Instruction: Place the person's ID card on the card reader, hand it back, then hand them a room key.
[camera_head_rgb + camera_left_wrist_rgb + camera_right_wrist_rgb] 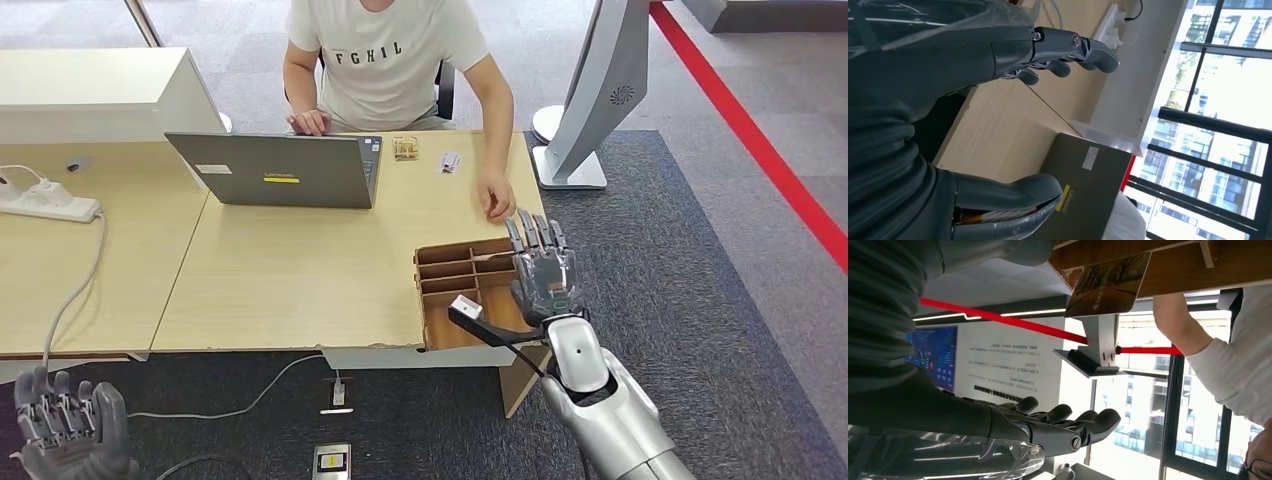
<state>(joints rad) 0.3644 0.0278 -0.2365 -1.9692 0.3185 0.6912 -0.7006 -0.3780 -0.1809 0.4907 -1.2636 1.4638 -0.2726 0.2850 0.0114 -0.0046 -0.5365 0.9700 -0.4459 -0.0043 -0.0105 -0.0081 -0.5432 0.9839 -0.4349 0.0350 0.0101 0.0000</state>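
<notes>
Right hand (545, 272) above the wooden divider box (462, 272) — fingers apart, empty; left hand (68, 425) below the worktop (300, 270) — fingers apart.

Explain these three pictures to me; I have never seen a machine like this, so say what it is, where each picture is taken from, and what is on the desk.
This is a humanoid robot with two silver arms ending in many-fingered hands. The head view looks down from high on its body. The right hand hovers open over a wooden divided tray at the desk edge, holding nothing. The left hand hangs low beside the desk, also open. The other two pictures come from cameras at each wrist, the left one turned sideways and the right one upside down. On the desk lie a laptop, two small cards and a power strip. A person sits opposite, one hand resting on the desk.
</notes>
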